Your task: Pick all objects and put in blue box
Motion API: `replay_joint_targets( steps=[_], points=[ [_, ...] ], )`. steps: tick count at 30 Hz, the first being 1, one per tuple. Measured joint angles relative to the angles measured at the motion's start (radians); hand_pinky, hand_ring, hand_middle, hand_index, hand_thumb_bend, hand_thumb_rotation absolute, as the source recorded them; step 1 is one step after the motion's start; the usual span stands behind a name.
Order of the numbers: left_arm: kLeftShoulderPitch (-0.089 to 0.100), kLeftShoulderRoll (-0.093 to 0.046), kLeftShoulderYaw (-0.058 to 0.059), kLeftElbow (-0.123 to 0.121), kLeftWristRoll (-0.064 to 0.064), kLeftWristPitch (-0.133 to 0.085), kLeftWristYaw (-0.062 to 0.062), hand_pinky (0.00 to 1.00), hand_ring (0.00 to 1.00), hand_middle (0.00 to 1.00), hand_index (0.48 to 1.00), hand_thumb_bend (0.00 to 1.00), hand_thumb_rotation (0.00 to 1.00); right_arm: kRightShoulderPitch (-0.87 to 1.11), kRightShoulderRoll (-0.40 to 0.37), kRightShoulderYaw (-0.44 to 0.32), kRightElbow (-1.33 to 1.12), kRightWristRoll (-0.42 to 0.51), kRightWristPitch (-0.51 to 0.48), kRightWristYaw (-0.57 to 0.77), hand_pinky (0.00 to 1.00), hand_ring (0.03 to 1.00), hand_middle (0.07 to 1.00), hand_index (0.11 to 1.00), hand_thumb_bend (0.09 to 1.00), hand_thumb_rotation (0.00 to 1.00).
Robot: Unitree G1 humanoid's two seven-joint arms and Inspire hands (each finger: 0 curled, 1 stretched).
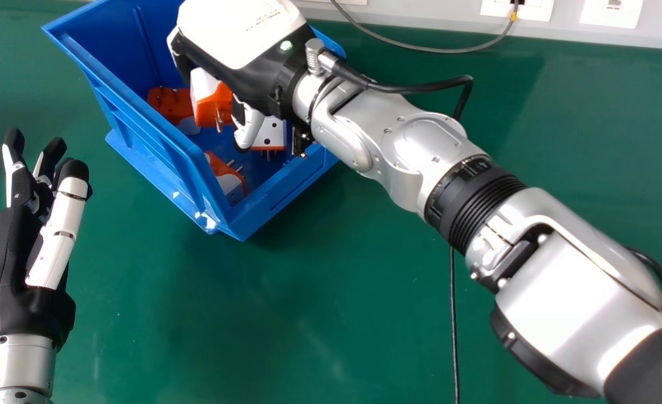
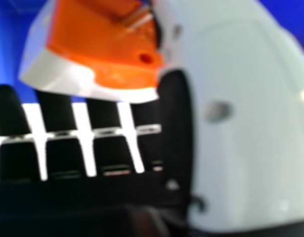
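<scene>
1. R robot hand is in over the blue box. It's part closed, w/ an orange & white plug btwn thumb & fingers.
2. That plug is up off the box floor, pins pointing down.
3. 3 more plugs lie in the box: one by the L side, one twd the R, one in the near corner.
4. L robot hand is L of the box, over the green surface. It's open, fingers pretty straight, w/ nothing in it.
5. A thin black cord runs down the surface, R of the box.
</scene>
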Motion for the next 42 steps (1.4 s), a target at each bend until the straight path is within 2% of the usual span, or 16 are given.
replay_joint_targets(
  steps=[4,8,9,10,11,12,13,14,15,18,21,30,34,36,40,42],
  points=[
    [0.004,-0.003,-0.001,-0.016,0.000,0.002,0.006,0.92,0.96,0.97,0.970,0.32,0.59,0.000,0.000,0.014,0.005,0.001,0.006,0.027,0.38,0.568,0.671,0.486,0.484,0.00],
    [0.004,-0.005,-0.002,-0.026,0.000,0.002,0.012,0.92,0.96,0.97,0.970,0.33,0.59,0.000,-0.002,0.014,0.005,0.003,0.020,0.047,0.39,0.575,0.669,0.487,0.482,0.00],
    [0.004,-0.005,-0.002,-0.026,0.000,0.003,0.013,0.92,0.96,0.97,0.970,0.33,0.59,0.000,-0.003,0.015,0.005,0.002,0.026,0.050,0.41,0.627,0.707,0.551,0.474,0.00],
    [0.004,-0.006,-0.002,-0.026,0.000,0.004,0.015,0.92,0.96,0.97,0.970,0.33,0.59,0.000,-0.006,0.017,0.004,0.002,0.029,0.053,0.41,0.627,0.707,0.551,0.474,0.00],
    [0.004,-0.006,-0.003,-0.026,0.000,0.004,0.016,0.92,0.96,0.97,0.969,0.32,0.60,0.001,-0.010,0.020,0.004,0.001,0.032,0.055,0.47,0.682,0.757,0.618,0.511,0.00],
    [0.004,-0.006,-0.003,-0.026,0.000,0.005,0.016,0.92,0.96,0.97,0.969,0.32,0.60,0.001,-0.013,0.025,0.004,0.000,0.039,0.058,0.47,0.682,0.757,0.618,0.511,0.00],
    [0.004,-0.006,-0.003,-0.026,0.000,0.005,0.016,0.92,0.96,0.97,0.969,0.33,0.60,0.001,-0.015,0.032,0.004,-0.002,0.049,0.060,0.53,0.738,0.806,0.683,0.554,0.05],
    [0.004,-0.006,-0.003,-0.026,0.000,0.005,0.016,0.92,0.96,0.97,0.969,0.33,0.60,0.001,-0.018,0.038,0.004,-0.004,0.052,0.061,0.53,0.738,0.806,0.683,0.554,0.05],
    [0.004,-0.006,-0.004,-0.026,0.000,0.004,0.014,0.92,0.96,0.97,0.969,0.33,0.60,0.001,-0.019,0.043,0.004,-0.007,0.060,0.061,0.58,0.788,0.845,0.742,0.593,0.10],
    [0.003,-0.006,-0.005,-0.025,0.000,0.004,0.011,0.92,0.96,0.97,0.969,0.32,0.60,0.001,-0.020,0.055,0.004,-0.009,0.070,0.063,0.63,0.830,0.876,0.793,0.623,0.15],
    [0.003,-0.006,-0.005,-0.024,0.000,0.004,0.010,0.92,0.96,0.97,0.969,0.32,0.58,0.001,-0.022,0.059,-0.007,-0.009,0.071,0.065,0.73,0.913,0.937,0.894,0.683,0.24],
    [0.003,-0.005,-0.010,-0.023,0.007,0.002,0.008,0.92,0.96,0.97,0.969,0.32,0.58,0.009,-0.029,0.058,-0.046,0.000,0.076,0.072,0.84,0.982,0.987,0.978,0.720,0.30],
    [-0.001,-0.002,-0.010,-0.002,0.008,-0.020,-0.006,0.92,0.96,0.97,0.971,0.32,0.58,0.033,-0.041,0.048,-0.088,0.005,0.090,0.085,0.86,0.991,0.994,0.989,0.717,0.29],
    [-0.005,-0.002,-0.010,0.016,0.008,-0.031,-0.009,0.92,0.96,0.97,0.973,0.32,0.58,0.053,-0.054,0.033,-0.134,0.013,0.096,0.088,0.87,0.993,0.995,0.991,0.713,0.29],
    [-0.011,0.000,-0.009,0.038,0.008,-0.054,-0.018,0.92,0.97,0.97,0.976,0.34,0.60,0.123,-0.083,0.009,-0.268,0.034,0.137,0.097,0.91,0.998,0.998,0.997,0.687,0.27],
    [-0.014,0.001,-0.009,0.046,0.009,-0.058,-0.019,0.92,0.97,0.97,0.976,0.34,0.61,0.178,-0.101,-0.006,-0.361,0.036,0.156,0.100,0.91,0.998,0.999,0.998,0.680,0.26]
  ],
)
